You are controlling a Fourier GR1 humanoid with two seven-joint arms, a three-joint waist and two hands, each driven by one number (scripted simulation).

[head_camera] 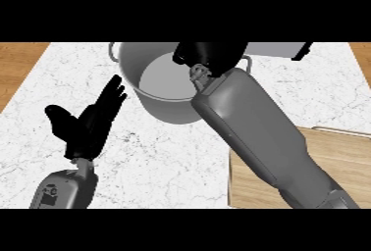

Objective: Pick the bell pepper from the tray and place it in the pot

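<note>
The grey metal pot (pixel 171 111) stands at the far middle of the white marble counter. My right forearm stretches from the lower right up across the pot's right rim, and my right hand (pixel 210 54) hovers over the pot's far side, seen from the back. No bell pepper shows anywhere; the hand and arm hide whatever is beneath them. The wooden tray (pixel 348 162) lies at the lower right, partly under my right arm, and its visible part is bare. My left hand (pixel 88 125) rests open at the left, fingers pointing up, apart from the pot.
Wooden surface (pixel 18 63) borders the marble counter (pixel 159 162) at the far left and far right corners. A light grey object with a black piece (pixel 303 51) sits at the top edge, right of the pot.
</note>
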